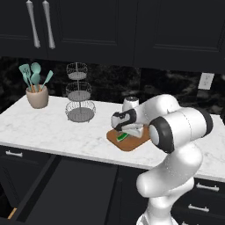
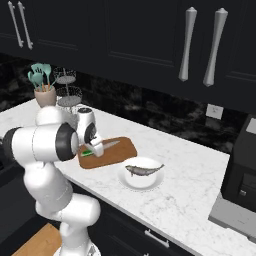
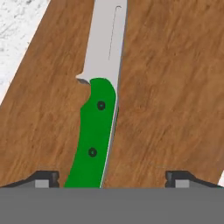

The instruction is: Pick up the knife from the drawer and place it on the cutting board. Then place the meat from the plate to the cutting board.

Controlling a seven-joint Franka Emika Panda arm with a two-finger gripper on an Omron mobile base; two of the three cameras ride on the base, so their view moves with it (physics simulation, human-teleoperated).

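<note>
The knife (image 3: 98, 127), with its green handle and grey blade, lies flat on the reddish-brown cutting board (image 3: 175, 87). My gripper (image 3: 111, 178) hovers just over the handle, open, its fingertips wide apart on either side without touching it. From the left, the gripper (image 1: 131, 131) hangs over the board (image 1: 132, 144), and the green handle (image 1: 121, 137) peeks out beneath it. From the right, the knife (image 2: 107, 145) lies on the board (image 2: 120, 152). Beside the board, the meat (image 2: 143, 169), a grey fish, rests on the white plate (image 2: 142, 184). The black drawer (image 1: 66, 189) stands pulled open below the counter.
A tiered wire basket stand (image 1: 80, 94) and a jar of teal utensils (image 1: 37, 94) stand at the counter's back left. A black appliance (image 2: 244, 170) sits at the far right. Tall black cupboard doors hang above the marble counter (image 1: 52, 127).
</note>
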